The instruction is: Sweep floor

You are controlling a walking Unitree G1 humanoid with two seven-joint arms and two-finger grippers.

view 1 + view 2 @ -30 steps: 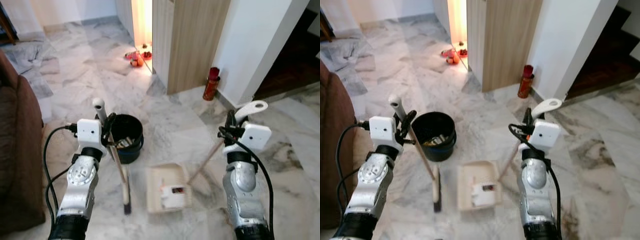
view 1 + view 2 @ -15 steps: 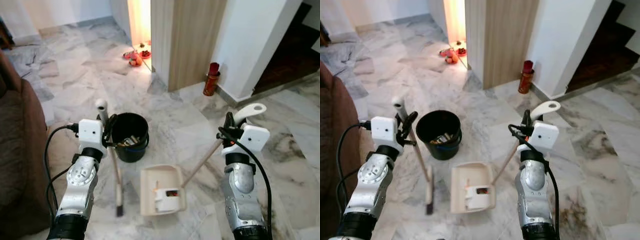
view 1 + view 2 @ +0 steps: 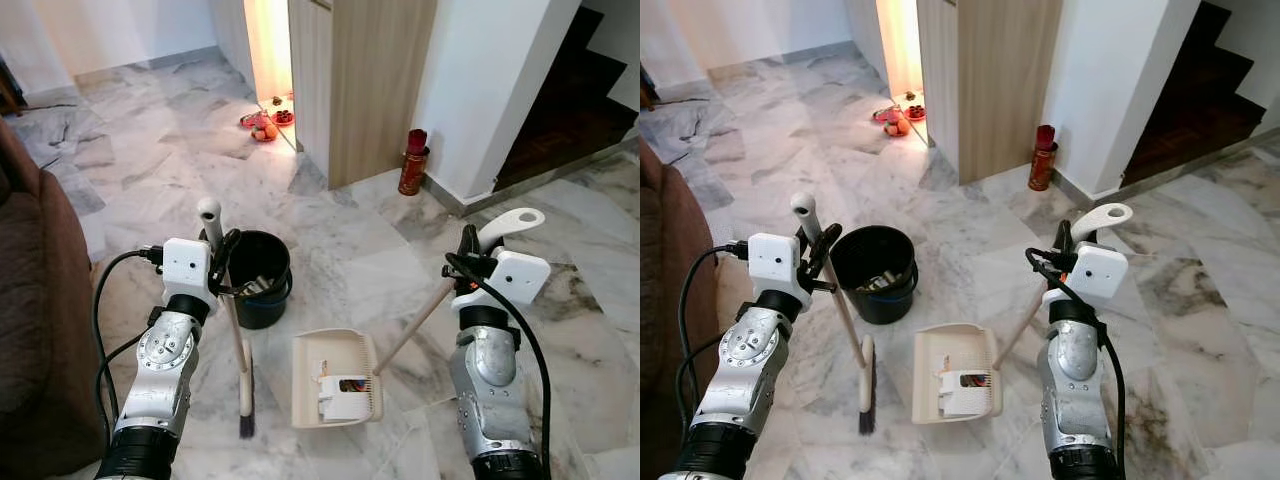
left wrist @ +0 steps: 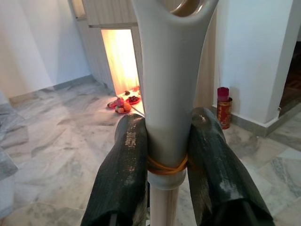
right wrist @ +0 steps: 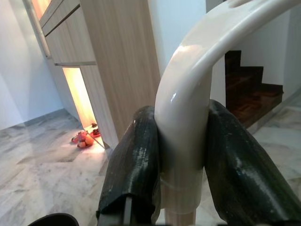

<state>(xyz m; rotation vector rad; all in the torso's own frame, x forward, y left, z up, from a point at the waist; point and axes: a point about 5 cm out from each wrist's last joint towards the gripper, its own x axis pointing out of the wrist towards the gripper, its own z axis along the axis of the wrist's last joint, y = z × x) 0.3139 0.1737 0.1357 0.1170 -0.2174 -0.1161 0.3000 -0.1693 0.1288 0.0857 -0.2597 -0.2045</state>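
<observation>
**Broom and dustpan held over a marble floor**

At the far left, the edge of a brown sofa (image 3: 30,330) is seen. Beside it, the left gripper (image 3: 222,262) is raised at chest height, its fingers (image 4: 124,174) clenched around the pale grip of a broom (image 3: 238,345). The broom's wooden stick slants down to a dark brush head resting on the marble floor (image 3: 340,250). Just behind the stick, a black bucket (image 3: 258,277) stands, with some scraps visible inside.

In the middle, a cream dustpan (image 3: 335,380) lies flat on the floor, just beside the brush head. A small pile of litter is seen at the pan's back wall. Its long wooden handle rises to the right, where the right gripper (image 3: 466,247) is closed on the curved white grip, as the right wrist view confirms.

Further back, a wooden cabinet (image 3: 375,80), a red canister (image 3: 413,161) and a dark stairway (image 3: 570,90) are seen.

The step in hand is judged to be gathering dirt into the pan. For this to be done well, the pan's open lip should be kept pressed flat to the floor, and the brush drawn toward it in short, low strokes, so that nothing is flicked past.
</observation>
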